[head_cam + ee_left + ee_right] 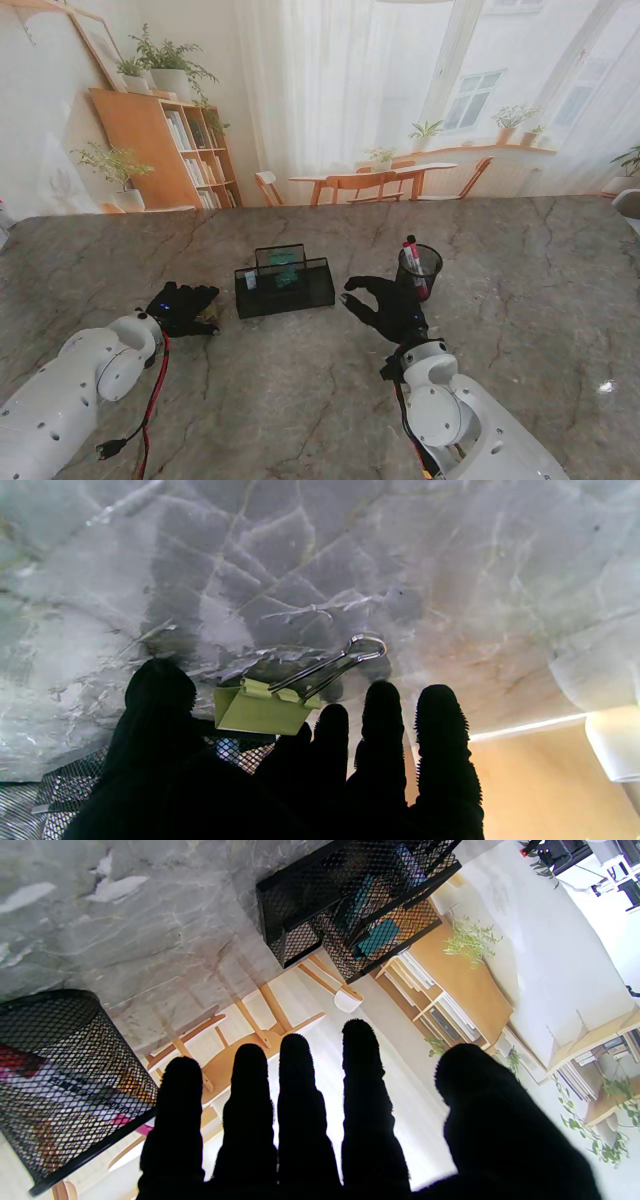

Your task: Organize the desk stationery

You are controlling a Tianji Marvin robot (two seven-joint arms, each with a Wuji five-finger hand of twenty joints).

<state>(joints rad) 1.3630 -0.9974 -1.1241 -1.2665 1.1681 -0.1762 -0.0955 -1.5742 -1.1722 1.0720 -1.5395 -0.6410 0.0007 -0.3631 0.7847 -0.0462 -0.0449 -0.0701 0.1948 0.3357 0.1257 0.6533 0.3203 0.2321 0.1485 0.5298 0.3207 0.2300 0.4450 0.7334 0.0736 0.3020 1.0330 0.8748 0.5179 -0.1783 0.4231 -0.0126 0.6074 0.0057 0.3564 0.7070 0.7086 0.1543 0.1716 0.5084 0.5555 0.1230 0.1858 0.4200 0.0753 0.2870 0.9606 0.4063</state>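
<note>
Black-gloved, the left hand [183, 308] rests on the grey marble table [300, 400] just left of the black wire-mesh desk organiser [285, 285]. From its wrist camera, a yellow-green binder clip with silver wire handles [272, 705] lies on the marble between the thumb and the fingers [382, 720]; whether they pinch it I cannot tell. This clip seems to be the piece left to sort. The organiser already holds some teal and coloured items. Right of the organiser, the right hand [388, 305] hovers with fingers spread, holding nothing. Farther right stands a black mesh pen cup [420, 268] with red and white markers [411, 262] inside, apparently done.
</note>
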